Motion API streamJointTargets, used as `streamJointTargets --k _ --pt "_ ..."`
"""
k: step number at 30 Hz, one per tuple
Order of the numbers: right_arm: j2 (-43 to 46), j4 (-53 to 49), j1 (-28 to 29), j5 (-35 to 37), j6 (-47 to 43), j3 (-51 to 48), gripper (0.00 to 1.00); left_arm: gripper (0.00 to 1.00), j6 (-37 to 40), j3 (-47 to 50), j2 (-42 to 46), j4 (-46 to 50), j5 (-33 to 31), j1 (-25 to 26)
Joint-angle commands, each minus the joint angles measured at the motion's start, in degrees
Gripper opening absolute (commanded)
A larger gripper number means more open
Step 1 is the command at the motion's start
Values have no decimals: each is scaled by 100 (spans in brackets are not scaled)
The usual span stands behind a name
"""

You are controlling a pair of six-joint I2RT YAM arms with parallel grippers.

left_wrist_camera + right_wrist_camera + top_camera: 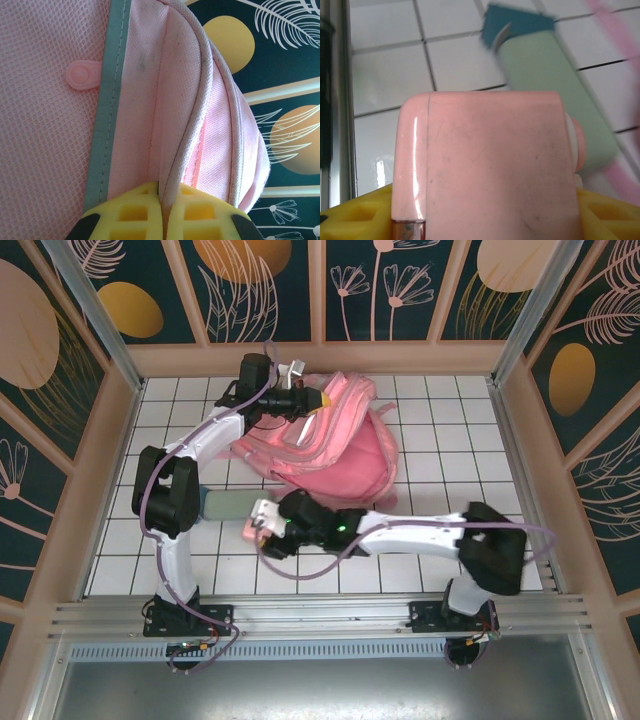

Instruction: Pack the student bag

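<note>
Closest in, toward the near edge of the table (420,575) and left of its middle, the right gripper (258,527) grasps a small pink box (490,165), its yellow fingers (355,212) pressed against the box's two sides. Just beyond the box a pale green case (555,95) with a teal end lies flat on the tiles, near enough to be knocked. Farther back, across the middle of the table and reaching toward its far edge, the student bag (345,455) lies slumped on its side. At its far end the left gripper (318,400) is clenched on a piped fabric edge of the bag, the yellow pads (132,212) pinching the fold between them. The step in hand looks like carrying the box into the bag. Done well, the right arm would lift clear of the green case first, then approach along the held edge, while the left holds that edge up and taut. How wide the mouth gapes cannot be told from here.
</note>
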State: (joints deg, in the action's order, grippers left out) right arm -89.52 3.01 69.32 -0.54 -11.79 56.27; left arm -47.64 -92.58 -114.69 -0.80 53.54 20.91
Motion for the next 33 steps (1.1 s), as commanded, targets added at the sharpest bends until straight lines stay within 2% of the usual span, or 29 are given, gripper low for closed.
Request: streamJointTargets --k 1,9,12,16,19,23,27,33 --pt "1022 362 -348 336 520 -573 54 0 63 -315 131 70 60 -123" --pt "3238 393 -1555 654 1271 -2007 53 0 213 -1029 266 599 141 -131" --pt "3538 445 -1833 886 1424 -2239 53 0 318 -1277 246 838 147 -131" --pt "3500 572 -2317 1225 1775 -2339 53 0 334 -1386 272 836 235 -130" --pt "3174 649 -2835 1243 2107 -2237 53 0 336 -1422 297 827 280 -128" --pt "2236 684 -3396 911 2350 -1742 53 0 310 -1357 292 715 355 -125" --pt "1018 630 -3587 887 2410 -915 54 0 254 -1269 248 610 393 -128" --pt "-978 416 -3712 1381 2670 792 57 0 137 -1082 164 363 373 -127"
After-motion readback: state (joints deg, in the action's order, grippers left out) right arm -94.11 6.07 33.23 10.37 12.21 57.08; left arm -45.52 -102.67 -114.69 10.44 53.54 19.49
